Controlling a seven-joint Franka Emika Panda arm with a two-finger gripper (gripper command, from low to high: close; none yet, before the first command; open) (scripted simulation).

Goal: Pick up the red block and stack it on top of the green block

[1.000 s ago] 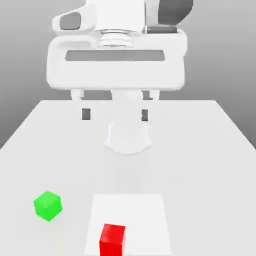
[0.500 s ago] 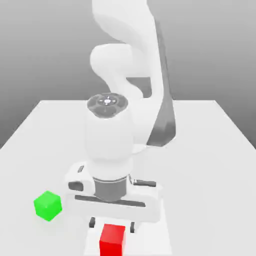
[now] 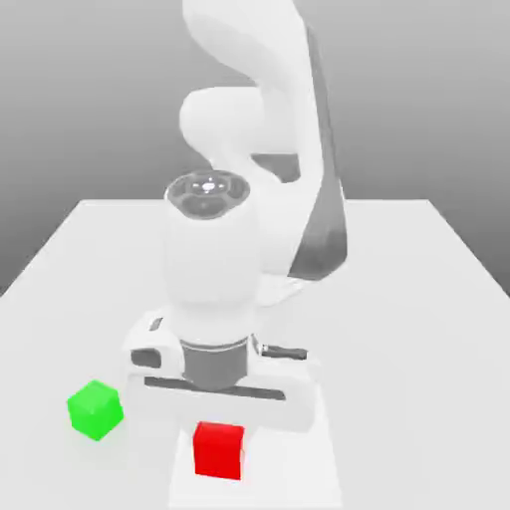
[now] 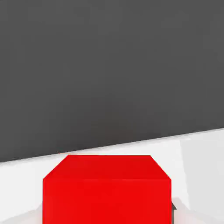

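Since half second ago, red block (image 3: 219, 449) sits higher; I judge pincer (image 3: 220, 430) gripping it, lift begun; green block (image 3: 96, 408) unmoved.

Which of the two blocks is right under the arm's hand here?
The red block, directly below the hand and large in the hand view. The green block sits apart, toward the exterior view's left.

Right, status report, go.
Hand low over red block, jaws hidden. Red block gripped, lifted a little off the table. Green block apart, toward the exterior view's left. Nothing between them.
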